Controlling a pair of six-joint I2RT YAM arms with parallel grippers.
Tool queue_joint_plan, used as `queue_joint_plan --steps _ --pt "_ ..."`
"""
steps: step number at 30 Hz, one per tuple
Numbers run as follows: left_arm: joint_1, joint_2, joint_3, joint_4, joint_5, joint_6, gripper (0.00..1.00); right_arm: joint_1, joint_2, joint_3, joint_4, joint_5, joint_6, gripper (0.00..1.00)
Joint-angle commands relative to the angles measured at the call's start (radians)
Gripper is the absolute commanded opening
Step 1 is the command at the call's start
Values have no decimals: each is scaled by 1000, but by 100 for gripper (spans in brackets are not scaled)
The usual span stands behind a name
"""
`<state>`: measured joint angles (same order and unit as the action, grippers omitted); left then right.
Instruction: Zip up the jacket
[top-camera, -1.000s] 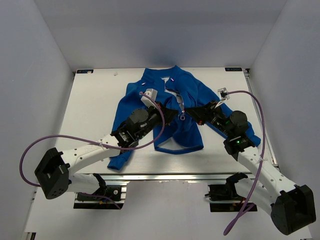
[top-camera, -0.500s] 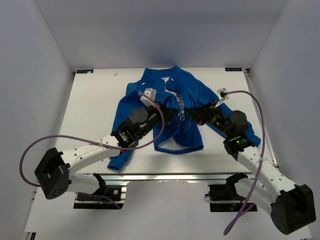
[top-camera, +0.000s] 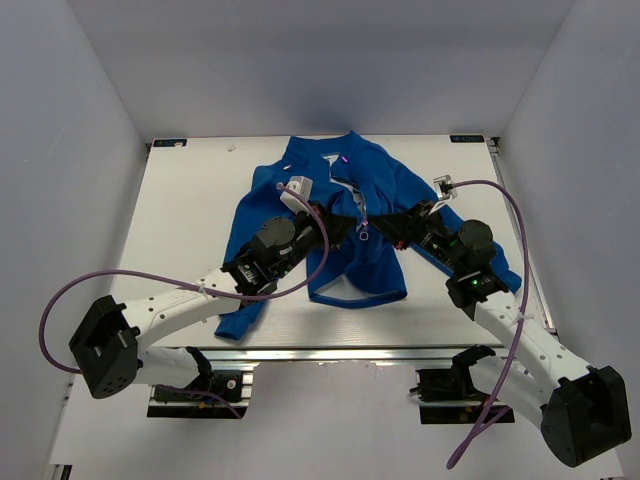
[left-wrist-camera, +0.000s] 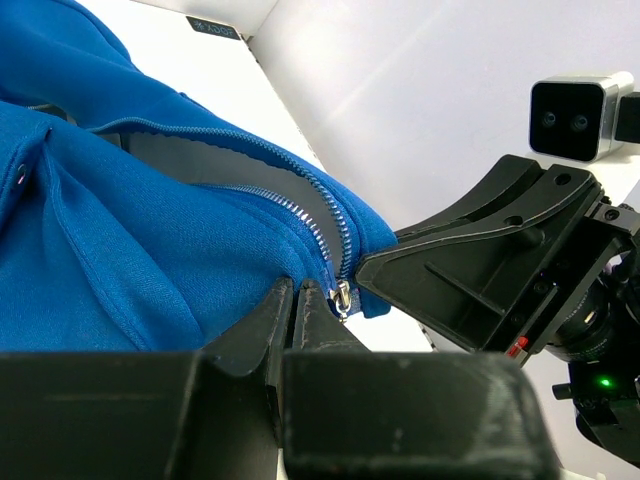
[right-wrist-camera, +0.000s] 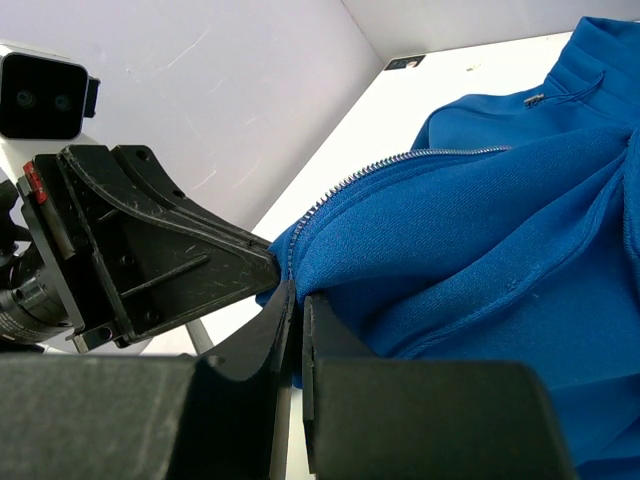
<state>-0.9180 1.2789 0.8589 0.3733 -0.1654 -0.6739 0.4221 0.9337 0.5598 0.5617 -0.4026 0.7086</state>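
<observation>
Across a white table (top-camera: 190, 200) boxed in by pale grey walls (top-camera: 60, 150), reaching in from both near corners and trailing purple cables (top-camera: 130, 273) behind. Passing first over the hem of the jacket (top-camera: 385, 185), lying flat around the middle of the table with that hem toward the arms and the collar toward the far edge. Spreading one sleeve out to the near left and tucking the other under the right arm. Converging just beyond the hem, on the front opening.

Clamping the left gripper (left-wrist-camera: 297, 292) hard on blue fleece, fingers pressed nearly together with cloth nipped between them, right beside the small silver zipper slider (left-wrist-camera: 343, 298). Clenching the right gripper (right-wrist-camera: 297, 296) the same way on the facing front edge, catching a fold of fabric at its tips. Holding both grippers tip to tip, touching or barely apart, impossible to tell which, and filling each other's wrist view with black housing.

Looking past the slider along two rows of zipper teeth (left-wrist-camera: 312, 215), spreading apart farther up and showing grey lining between them. Ending at the stand-up collar, lying open close to the far edge of the table, between two small dark labels (top-camera: 170, 143) sitting at the far corners.
</observation>
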Motion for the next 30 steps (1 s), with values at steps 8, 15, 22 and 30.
queue_joint_plan --steps 8,15,22,30 --pt "2 -21 8 24 24 -12 0 9 -9 51 110 -10 42 0" --pt "2 -36 37 -31 -29 22 0 9 -26 34 73 1 26 0" --pt "2 -44 37 -2 -17 40 0 9 -19 34 84 -15 37 0" --pt "2 -55 15 24 -6 27 0 9 -6 32 90 -33 48 0"
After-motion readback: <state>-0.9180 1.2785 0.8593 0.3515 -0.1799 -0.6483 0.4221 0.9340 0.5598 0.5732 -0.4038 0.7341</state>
